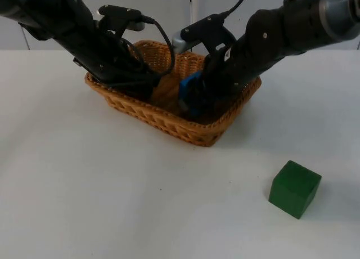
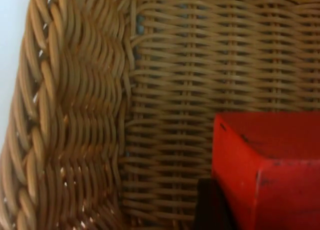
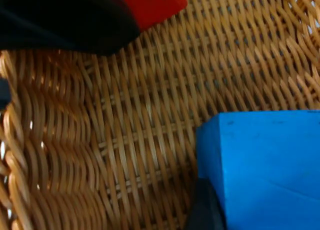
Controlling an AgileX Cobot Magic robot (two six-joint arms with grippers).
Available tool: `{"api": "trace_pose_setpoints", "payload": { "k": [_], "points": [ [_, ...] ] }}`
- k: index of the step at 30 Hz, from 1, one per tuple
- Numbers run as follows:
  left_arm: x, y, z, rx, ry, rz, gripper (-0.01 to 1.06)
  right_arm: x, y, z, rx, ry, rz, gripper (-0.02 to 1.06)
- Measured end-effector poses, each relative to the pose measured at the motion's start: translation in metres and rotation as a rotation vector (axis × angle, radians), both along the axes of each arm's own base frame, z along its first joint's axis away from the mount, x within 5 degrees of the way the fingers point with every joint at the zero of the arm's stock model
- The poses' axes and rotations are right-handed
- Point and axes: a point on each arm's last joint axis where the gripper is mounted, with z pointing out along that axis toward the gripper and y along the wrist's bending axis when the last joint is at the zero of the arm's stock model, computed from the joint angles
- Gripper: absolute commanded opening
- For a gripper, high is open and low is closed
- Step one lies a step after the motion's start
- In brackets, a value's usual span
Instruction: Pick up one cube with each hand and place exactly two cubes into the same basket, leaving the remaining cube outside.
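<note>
basket (image 1: 169, 121) sits at 12 o'clock on the table (image 1: 84, 202), both grippers inside; green cube (image 1: 295, 188) outside at 4 o'clock. left gripper (image 2: 235, 210) grips red cube (image 2: 270, 165). right gripper (image 3: 215, 210) grips blue cube (image 3: 260, 165).

Both arms are black and thick, built of rounded, tube-like links with a matte finish. The right arm's uppermost link ends in a grey-silver band near the shoulder joint. The right gripper (image 1: 190, 98) carries a bright blue cube at its end. In each wrist view a black fingertip (image 2: 212, 207) shows as a dull, dark wedge.
</note>
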Motion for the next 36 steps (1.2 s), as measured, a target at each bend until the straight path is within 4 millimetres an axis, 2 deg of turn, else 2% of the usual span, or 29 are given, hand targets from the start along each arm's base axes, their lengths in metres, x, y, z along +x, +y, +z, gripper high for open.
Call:
{"api": "trace_pose_setpoints", "payload": {
  "k": [3,4,7,8,9,12,13,15,18,19,23,24,30,31,35,36],
  "points": [
    [0.000,0.000,0.000,-0.005,0.001,0.004,0.33,0.000,0.000,0.000,0.000,-0.001,0.000,0.39],
    [0.000,0.000,0.000,-0.010,0.002,0.008,0.33,0.000,0.000,0.000,0.002,-0.004,0.000,0.39],
    [0.000,-0.001,0.000,-0.012,0.003,0.009,0.63,0.001,0.001,0.001,0.008,-0.014,-0.001,0.59],
    [0.000,-0.001,0.000,-0.011,0.004,0.007,0.63,0.001,0.001,0.001,0.011,-0.018,-0.001,0.59],
    [0.000,-0.001,0.000,-0.011,0.004,0.007,0.75,0.002,0.001,0.002,0.014,-0.022,-0.003,0.67],
    [-0.001,-0.001,0.003,-0.018,0.009,0.005,0.89,0.002,0.001,0.005,0.020,-0.031,-0.003,0.76],
    [-0.001,-0.001,0.003,-0.018,0.009,0.005,0.91,0.002,0.001,0.005,0.020,-0.031,-0.003,0.76],
    [-0.001,-0.001,0.010,-0.022,-0.002,0.003,0.92,0.002,0.001,0.018,0.033,-0.049,-0.004,0.76],
    [-0.002,-0.002,0.027,-0.031,-0.031,0.001,0.92,0.001,0.000,0.050,0.066,-0.100,-0.004,0.76],
    [-0.002,-0.002,0.027,-0.031,-0.031,0.001,0.92,0.001,0.000,0.050,0.066,-0.100,-0.004,0.76],
    [-0.005,-0.002,0.058,-0.041,-0.076,-0.015,0.92,-0.008,-0.005,0.104,0.106,-0.160,-0.002,0.76],
    [-0.005,-0.002,0.058,-0.041,-0.076,-0.015,0.92,-0.008,-0.005,0.104,0.106,-0.160,-0.002,0.76],
    [-0.018,0.000,0.114,-0.050,-0.141,-0.058,0.92,-0.028,-0.017,0.174,0.152,-0.212,-0.005,0.76],
    [-0.018,0.000,0.114,-0.050,-0.141,-0.058,0.92,-0.028,-0.017,0.174,0.152,-0.212,-0.005,0.76],
    [-0.032,0.002,0.151,-0.050,-0.172,-0.093,0.92,-0.043,-0.027,0.206,0.161,-0.217,-0.003,0.76],
    [-0.032,0.002,0.151,-0.050,-0.172,-0.093,0.92,-0.043,-0.027,0.206,0.161,-0.217,-0.003,0.76]
  ]
}}
